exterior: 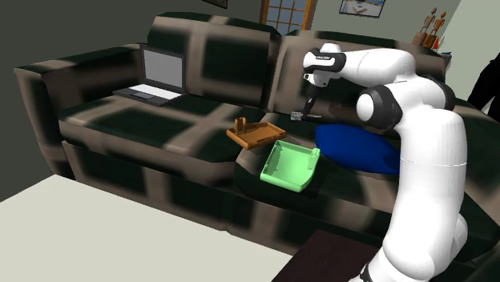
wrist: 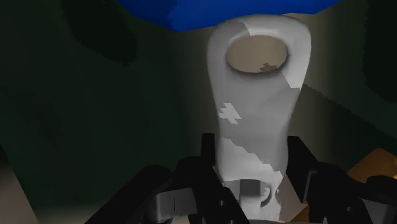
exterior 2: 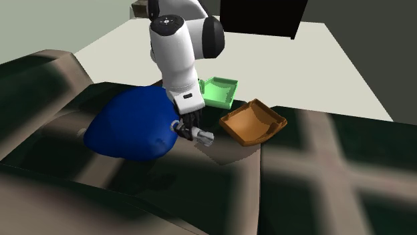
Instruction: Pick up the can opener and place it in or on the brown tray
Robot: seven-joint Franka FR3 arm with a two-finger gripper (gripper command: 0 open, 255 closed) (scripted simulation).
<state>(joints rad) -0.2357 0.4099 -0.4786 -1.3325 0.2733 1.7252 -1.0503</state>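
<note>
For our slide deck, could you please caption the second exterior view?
Tool holds the can opener over the sofa, between blue cushion and brown tray.

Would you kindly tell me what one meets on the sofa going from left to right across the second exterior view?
blue cushion → can opener → brown tray

Dark checked sofa (exterior: pixel 136 120) with laptop (exterior: pixel 156 76), brown tray (exterior: pixel 256 134), green bin (exterior: pixel 290 167), blue cushion (exterior: pixel 356 151).
</note>
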